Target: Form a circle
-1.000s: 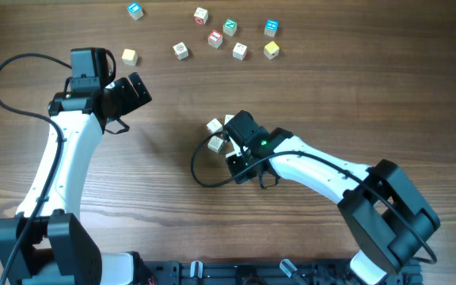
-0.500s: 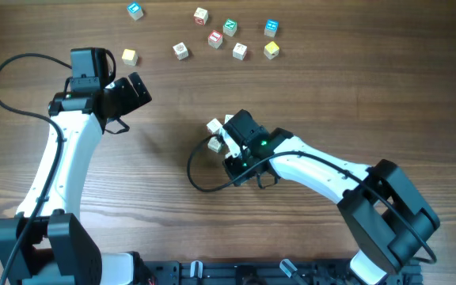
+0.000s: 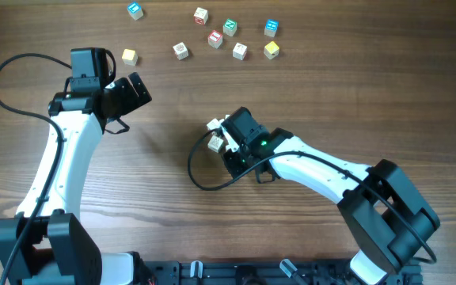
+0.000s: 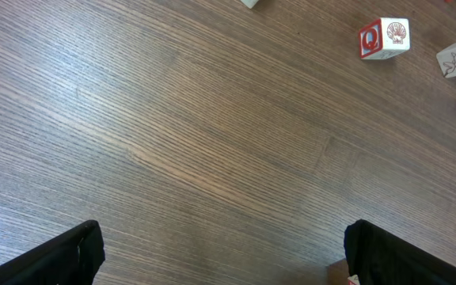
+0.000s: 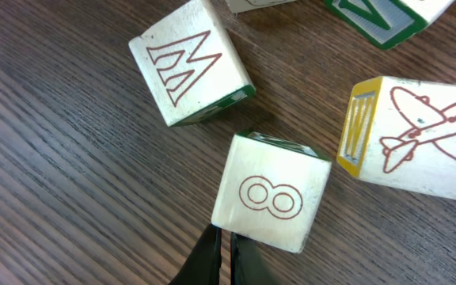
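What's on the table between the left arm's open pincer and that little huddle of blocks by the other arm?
Nothing. In the overhead view, only bare wooden table lies between the left pincer and the circle of blocks.

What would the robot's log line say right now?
left gripper: open, empty | right gripper: shut, tip at 8 cube | circle: gaps between cubes

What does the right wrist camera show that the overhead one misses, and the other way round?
Only the right wrist: the cubes' drawings, an M-marked cube, a figure-eight cube and a plane cube, with the shut right claw at the figure-eight cube's edge. Only overhead: the left arm, the right arm and the loose cubes scattered along the far side. Both: the wooden table and the small cluster beside the right claw.
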Controlling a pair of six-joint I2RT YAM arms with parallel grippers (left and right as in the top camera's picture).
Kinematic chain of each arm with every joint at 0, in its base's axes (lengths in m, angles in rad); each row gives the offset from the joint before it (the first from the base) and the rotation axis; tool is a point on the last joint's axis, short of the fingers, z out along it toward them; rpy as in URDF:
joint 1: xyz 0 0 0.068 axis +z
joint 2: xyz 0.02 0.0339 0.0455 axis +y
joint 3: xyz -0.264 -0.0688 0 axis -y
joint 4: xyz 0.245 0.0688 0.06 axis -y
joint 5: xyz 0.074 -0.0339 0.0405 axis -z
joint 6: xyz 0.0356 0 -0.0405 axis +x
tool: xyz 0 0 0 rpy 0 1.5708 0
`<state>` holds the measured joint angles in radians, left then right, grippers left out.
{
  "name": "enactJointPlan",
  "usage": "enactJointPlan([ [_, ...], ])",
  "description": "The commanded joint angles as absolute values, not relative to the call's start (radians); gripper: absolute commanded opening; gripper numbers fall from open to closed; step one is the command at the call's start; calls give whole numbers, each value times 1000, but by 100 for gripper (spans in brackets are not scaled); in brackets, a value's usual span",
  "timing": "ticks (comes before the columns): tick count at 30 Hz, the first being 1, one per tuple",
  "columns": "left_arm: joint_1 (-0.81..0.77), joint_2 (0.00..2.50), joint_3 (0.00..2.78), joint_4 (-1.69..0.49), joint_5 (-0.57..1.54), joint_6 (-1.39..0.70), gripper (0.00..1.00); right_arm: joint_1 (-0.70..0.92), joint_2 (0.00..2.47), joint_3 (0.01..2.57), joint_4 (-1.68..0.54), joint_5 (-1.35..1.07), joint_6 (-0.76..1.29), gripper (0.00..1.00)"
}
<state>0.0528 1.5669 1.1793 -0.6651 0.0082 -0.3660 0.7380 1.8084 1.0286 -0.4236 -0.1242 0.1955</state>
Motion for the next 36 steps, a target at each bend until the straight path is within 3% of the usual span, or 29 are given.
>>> enactJointPlan([
  [1,54,1564,1187,-662,10,-379,100,740,1809,1026,-418,-101,183,4],
  [6,54,1564,1187,-662,9,-379,100,695,1725,1139,-496,-96,183,4],
  [10,54,1564,1187,-662,9,-379,100,492,1646,1177,-506,94,183,5],
  [13,54,1564,1187,-662,9,-379,100,337,1647,1176,-507,105,183,7],
  [15,54,1564,1187,-662,10,-379,100,271,1647,1176,-505,108,182,36],
  [16,54,1564,1187,-662,9,-378,100,237,1647,1176,-496,113,182,39],
  [19,54,1564,1187,-662,9,-379,100,156,1647,1176,-491,112,183,100],
  [25,53,1564,1187,-564,21,-379,100,128,1647,1176,-487,112,185,100],
  [29,52,1564,1187,-572,241,-379,100,128,1647,1176,-487,112,184,100],
  [30,52,1564,1187,-580,259,-379,77,128,1647,1176,-487,112,185,100],
  [31,52,1564,1187,-583,267,-379,26,128,1647,1176,-487,112,184,100],
  [32,52,1564,1187,-584,282,-379,4,128,1647,1176,-487,112,185,100],
  [36,12,1567,1182,-589,295,-374,4,128,1647,1176,-487,112,184,100],
])
